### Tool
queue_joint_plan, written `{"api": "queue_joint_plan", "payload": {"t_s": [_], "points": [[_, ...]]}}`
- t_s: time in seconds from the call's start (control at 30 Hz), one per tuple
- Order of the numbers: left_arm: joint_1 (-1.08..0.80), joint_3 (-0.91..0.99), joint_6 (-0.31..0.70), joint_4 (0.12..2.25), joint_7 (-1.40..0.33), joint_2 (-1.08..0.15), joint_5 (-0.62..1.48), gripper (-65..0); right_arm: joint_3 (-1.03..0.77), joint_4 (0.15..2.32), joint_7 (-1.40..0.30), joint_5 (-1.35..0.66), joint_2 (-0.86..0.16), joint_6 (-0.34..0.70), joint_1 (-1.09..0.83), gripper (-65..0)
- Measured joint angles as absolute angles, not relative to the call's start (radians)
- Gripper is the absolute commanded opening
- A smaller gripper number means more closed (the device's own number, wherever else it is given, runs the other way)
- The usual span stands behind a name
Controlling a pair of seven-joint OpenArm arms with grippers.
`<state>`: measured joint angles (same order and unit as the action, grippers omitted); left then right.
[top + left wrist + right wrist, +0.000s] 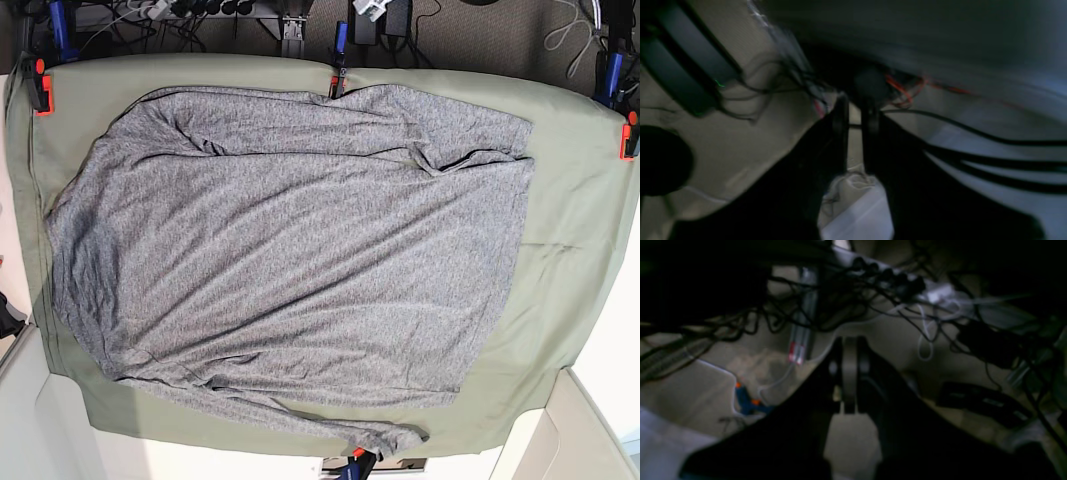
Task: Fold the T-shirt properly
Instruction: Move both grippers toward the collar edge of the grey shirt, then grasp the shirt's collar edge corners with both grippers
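Grey T-shirt (290, 250) lies flat, long axis side to side; both arms off-table, left gripper (855, 115) narrowly parted, right gripper (849, 350) closed empty.

The heather-grey T-shirt (290, 260) lies spread flat and unfolded, lightly wrinkled, covering most of the olive-green sheet (570, 250), one long sleeve along the sheet's near edge.
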<state>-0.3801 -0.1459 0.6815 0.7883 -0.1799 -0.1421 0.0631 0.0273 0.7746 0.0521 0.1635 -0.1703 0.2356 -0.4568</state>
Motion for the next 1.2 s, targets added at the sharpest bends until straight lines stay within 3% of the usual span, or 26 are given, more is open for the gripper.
{"api": "queue_joint_plan", "payload": {"t_s": [0.17,0.3,0.4,0.57,0.67,0.87,1.03,1.2], "points": [[-0.509,0.001,0.683,1.092,-0.196,-0.181,0.123,-57.4,0.027,1.088,0.041,0.04,-0.249,0.233,-0.627,-64.6],[-0.613,0.093,0.686,1.306,-0.267,-0.221,0.244,-56.1,0.02,1.352,-0.006,-0.046,-0.303,0.235,-0.741,-53.1],[-0.685,0.157,0.684,1.434,-0.311,-0.25,0.321,-49.3,-0.015,1.516,-0.084,-0.113,-0.328,0.235,-0.804,-44.2],[-0.785,0.264,0.687,1.606,-0.357,-0.295,0.45,-36.2,-0.107,1.718,-0.184,-0.21,-0.331,0.238,-0.865,-43.3],[-0.839,0.331,0.688,1.679,-0.364,-0.317,0.51,-34.6,-0.163,1.797,-0.223,-0.27,-0.331,0.238,-0.86,-42.1],[-0.896,0.445,0.689,1.767,-0.366,-0.352,0.639,-34.2,-0.247,1.869,-0.245,-0.411,-0.331,0.239,-0.861,-26.7],[-0.903,0.512,0.689,1.779,-0.398,-0.366,0.745,-22.7,-0.286,1.874,-0.266,-0.472,-0.313,0.241,-0.781,-26.2],[-0.9,0.521,0.689,1.779,-0.412,-0.4,0.787,-22.4,-0.307,1.871,-0.317,-0.48,-0.279,0.22,-0.666,-26.2]]}}
